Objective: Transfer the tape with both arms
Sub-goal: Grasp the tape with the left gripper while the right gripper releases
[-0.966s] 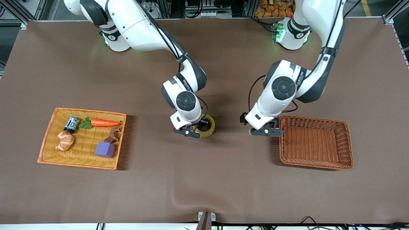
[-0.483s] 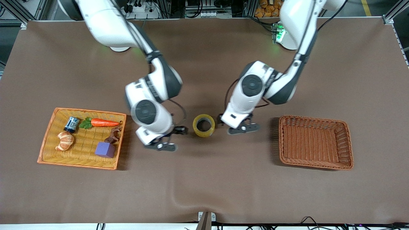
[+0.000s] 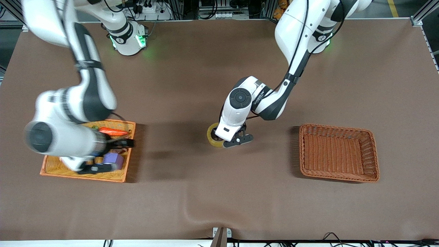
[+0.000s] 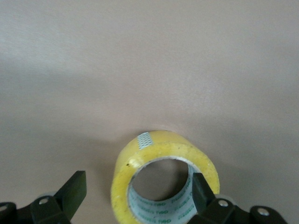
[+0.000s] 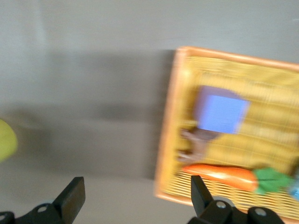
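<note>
The tape (image 3: 211,137), a yellowish roll with a grey-white core, lies flat on the brown table near its middle, hole up. My left gripper (image 3: 229,140) is low over it and open. In the left wrist view the tape (image 4: 140,161) sits between the fingers: one finger (image 4: 202,189) is over the ring's wall by the core, the other (image 4: 74,191) is outside the ring. My right gripper (image 3: 111,155) is open and empty over the yellow tray's edge (image 3: 129,151). The right wrist view shows its open gripper (image 5: 138,200) and the tape (image 5: 5,140) at the picture's edge.
The yellow tray (image 5: 170,121) holds a carrot (image 3: 113,131) and a purple cube (image 3: 116,159), also seen in the right wrist view as carrot (image 5: 219,175) and cube (image 5: 222,114). An empty brown wicker basket (image 3: 303,154) stands toward the left arm's end.
My right gripper left the tape and swung away to over the yellow tray. My left gripper moved from beside the wicker basket to the tape.
</note>
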### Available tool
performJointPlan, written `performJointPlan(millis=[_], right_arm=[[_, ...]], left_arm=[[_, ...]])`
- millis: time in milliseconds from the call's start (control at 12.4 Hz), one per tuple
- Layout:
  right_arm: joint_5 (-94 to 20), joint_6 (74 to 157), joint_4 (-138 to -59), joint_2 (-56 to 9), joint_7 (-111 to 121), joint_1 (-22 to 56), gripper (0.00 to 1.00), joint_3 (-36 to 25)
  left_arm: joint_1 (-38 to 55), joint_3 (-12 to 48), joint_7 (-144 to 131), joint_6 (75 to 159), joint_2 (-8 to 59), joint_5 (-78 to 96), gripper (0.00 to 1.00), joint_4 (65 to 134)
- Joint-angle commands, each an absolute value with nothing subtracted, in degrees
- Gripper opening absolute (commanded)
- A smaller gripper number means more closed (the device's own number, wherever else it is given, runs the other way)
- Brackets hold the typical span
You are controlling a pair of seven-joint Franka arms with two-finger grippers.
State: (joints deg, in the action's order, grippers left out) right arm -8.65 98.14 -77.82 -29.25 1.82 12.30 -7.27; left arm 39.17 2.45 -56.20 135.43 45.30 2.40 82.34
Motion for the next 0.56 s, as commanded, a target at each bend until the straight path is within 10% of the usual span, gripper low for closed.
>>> performJointPlan(millis=[0, 161, 483], right_arm=[[-2.8, 98.6, -87.7, -16.4, 4.6, 9.4, 1.00, -5.9], [-2.5, 98.6, -92.9, -9.2, 4.6, 9.0, 1.00, -5.9], [-2.5, 95.3, -99.1, 1.1, 3.8, 4.2, 1.00, -5.8]], left_arm=[[40.3, 1.6, -56.9, 136.5, 47.4, 1.3, 1.00, 80.6], [40.3, 1.8, -57.0, 136.5, 47.5, -0.8, 0.98, 80.8], [40.6, 1.8, -57.1, 136.3, 47.5, -0.9, 0.38, 81.7]])
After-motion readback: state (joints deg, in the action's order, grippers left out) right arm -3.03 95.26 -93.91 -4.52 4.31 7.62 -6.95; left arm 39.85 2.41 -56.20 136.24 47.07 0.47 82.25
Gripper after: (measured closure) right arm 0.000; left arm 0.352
